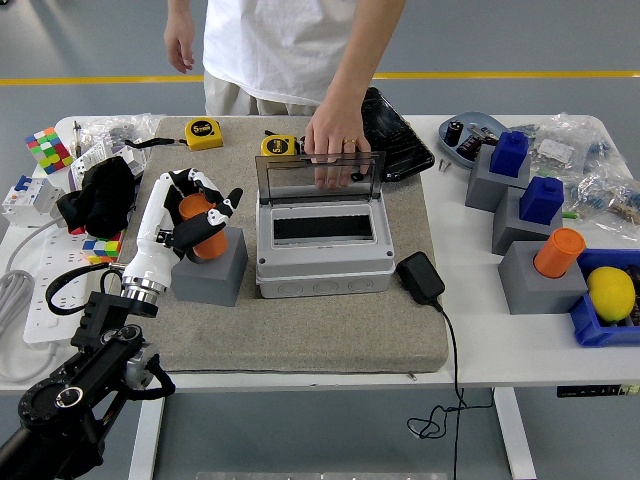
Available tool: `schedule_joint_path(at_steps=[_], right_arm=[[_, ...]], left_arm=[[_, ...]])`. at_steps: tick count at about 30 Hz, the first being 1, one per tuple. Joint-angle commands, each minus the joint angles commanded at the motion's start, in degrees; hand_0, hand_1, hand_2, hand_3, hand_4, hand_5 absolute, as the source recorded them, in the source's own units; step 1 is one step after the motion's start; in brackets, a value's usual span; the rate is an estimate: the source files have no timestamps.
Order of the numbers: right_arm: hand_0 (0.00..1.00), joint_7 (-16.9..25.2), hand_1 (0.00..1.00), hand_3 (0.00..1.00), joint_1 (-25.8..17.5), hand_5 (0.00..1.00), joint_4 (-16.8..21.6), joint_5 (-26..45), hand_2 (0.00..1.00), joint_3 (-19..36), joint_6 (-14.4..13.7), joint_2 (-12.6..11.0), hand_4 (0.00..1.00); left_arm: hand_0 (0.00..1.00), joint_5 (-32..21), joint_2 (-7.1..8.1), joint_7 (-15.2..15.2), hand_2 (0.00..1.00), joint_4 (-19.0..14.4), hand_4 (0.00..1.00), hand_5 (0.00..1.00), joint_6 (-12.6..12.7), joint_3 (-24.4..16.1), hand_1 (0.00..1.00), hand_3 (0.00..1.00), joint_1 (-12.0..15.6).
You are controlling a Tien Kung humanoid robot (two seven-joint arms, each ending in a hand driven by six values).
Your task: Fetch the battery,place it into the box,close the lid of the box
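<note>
The orange cylindrical battery (pixel 205 226) is tilted just above the grey block (pixel 210 277) on the left of the mat. My left hand (pixel 200 212) is shut around it, thumb on its right side. The grey box (pixel 322 252) sits mid-mat with its dark slot (pixel 322 227) exposed. Its clear lid (pixel 320 178) stands upright, held at the top edge by a person's hand (pixel 335 140) from the far side. My right arm is out of the picture.
A black power adapter (pixel 421 277) with its cable lies right of the box. Grey blocks with blue caps (pixel 510 152) and an orange cylinder (pixel 557 251) stand at the right, beside a lemon (pixel 611 293). Tape measures (pixel 204 132), cube puzzles (pixel 44 148) and a black cloth (pixel 100 192) are at the left.
</note>
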Motion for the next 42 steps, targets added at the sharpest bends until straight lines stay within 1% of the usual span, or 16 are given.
schedule_joint_path(at_steps=[4, 7, 10, 12, 14, 15, 18, 20, 21, 24, 27, 32, 33, 38, 39, 42], right_arm=[[0.694, 0.03, 0.669, 0.644, 0.13, 0.633, 0.00, 0.11, 0.701, -0.22, -0.02, -0.02, 0.998], [0.694, 0.08, 0.669, 0.644, 0.25, 0.633, 0.00, 0.33, 0.701, -0.55, -0.01, -0.03, 0.998], [0.692, 0.10, 0.668, 0.643, 0.26, 0.632, 0.00, 0.42, 0.701, -0.82, 0.00, -0.06, 0.998], [0.692, 0.01, 0.668, 0.643, 0.23, 0.632, 0.00, 0.23, 0.701, -0.82, 0.02, -0.10, 0.998], [0.692, -0.03, 0.668, 0.643, 0.20, 0.632, 0.00, 0.11, 0.701, -0.81, 0.02, -0.11, 0.998], [0.691, -0.04, 0.668, 0.642, 0.19, 0.632, 0.00, 0.14, 0.701, -0.90, 0.03, -0.12, 0.998], [0.691, -0.08, 0.668, 0.642, 0.20, 0.632, 0.00, 0.13, 0.701, -1.05, 0.05, -0.16, 0.998], [0.691, -0.01, 0.668, 0.642, 0.21, 0.632, 0.00, 0.30, 0.701, -1.29, 0.03, -0.16, 0.998], [0.691, -0.01, 0.668, 0.643, 0.20, 0.633, 0.00, 0.31, 0.701, -1.42, 0.06, -0.17, 0.998], [0.691, 0.01, 0.668, 0.643, 0.27, 0.633, 0.00, 0.40, 0.701, -1.65, 0.07, -0.16, 0.998], [0.691, -0.03, 0.668, 0.642, 0.15, 0.632, 0.00, 0.42, 0.701, -1.74, 0.07, -0.14, 0.998], [0.691, -0.12, 0.668, 0.642, -0.02, 0.632, 0.00, 0.25, 0.701, -1.65, 0.07, -0.22, 0.998], [0.690, -0.12, 0.665, 0.641, -0.04, 0.632, 0.00, 0.25, 0.700, -1.69, 0.08, -0.23, 0.998], [0.690, 0.00, 0.665, 0.641, -0.17, 0.632, 0.00, 0.38, 0.700, -1.89, 0.09, -0.24, 0.998], [0.690, 0.01, 0.668, 0.642, -0.19, 0.631, 0.00, 0.40, 0.700, -1.89, 0.10, -0.22, 0.998], [0.690, 0.02, 0.668, 0.642, -0.27, 0.631, 0.00, 0.38, 0.700, -1.79, 0.10, -0.18, 0.998]], left_arm=[[0.059, 7.70, 1.81, 5.28, 0.127, -4.60, 0.658, 0.002, 0.39, 2.26, 0.040, 0.168, -2.17], [0.059, 13.75, 2.82, 9.18, 0.127, -6.57, 0.658, 0.002, 0.76, 4.61, 0.040, 0.168, -4.60], [0.059, 19.15, 3.37, 12.95, 0.130, -7.18, 0.690, 0.002, 1.28, 7.25, 0.042, 0.174, -7.34], [0.059, 22.88, 3.46, 15.76, 0.130, -6.77, 0.690, 0.002, 1.67, 10.24, 0.042, 0.174, -10.35], [0.059, 25.16, 3.27, 17.93, 0.130, -6.11, 0.690, 0.002, 1.51, 12.45, 0.042, 0.174, -12.45], [0.059, 26.48, 2.96, 19.25, 0.133, -5.43, 0.733, 0.002, 1.40, 13.93, 0.044, 0.181, -13.77], [0.059, 29.07, 2.11, 22.12, 0.133, -3.92, 0.733, 0.002, 0.90, 17.12, 0.044, 0.181, -16.29], [0.059, 29.79, 0.96, 24.41, 0.133, -1.99, 0.733, 0.002, 0.18, 19.95, 0.044, 0.181, -18.48], [0.059, 29.46, 0.54, 25.31, 0.136, -1.22, 0.799, 0.002, -0.02, 21.05, 0.046, 0.191, -19.26], [0.059, 31.04, -0.96, 27.85, 0.136, 0.77, 0.799, 0.002, -0.31, 23.57, 0.046, 0.191, -21.24], [0.060, 32.40, -2.54, 29.53, 0.144, 2.51, 0.829, 0.002, -0.54, 24.94, 0.049, 0.198, -22.51], [0.060, 34.16, -4.58, 29.36, 0.144, 4.75, 0.829, 0.002, -0.06, 25.54, 0.049, 0.198, -23.67], [0.100, 34.42, -4.73, 29.10, 0.184, 4.92, 0.883, 0.002, 0.11, 25.54, 0.098, 0.240, -23.71], [0.100, 35.15, -4.73, 27.51, 0.184, 5.11, 0.883, 0.002, 1.01, 25.32, 0.098, 0.240, -23.27], [0.307, 35.60, -4.73, 27.34, 0.433, 5.06, 0.998, 0.093, 1.08, 25.23, 0.420, 0.535, -23.17], [0.307, 36.35, -4.73, 27.06, 0.433, 4.95, 0.998, 0.093, 1.10, 25.04, 0.420, 0.535, -22.99]])
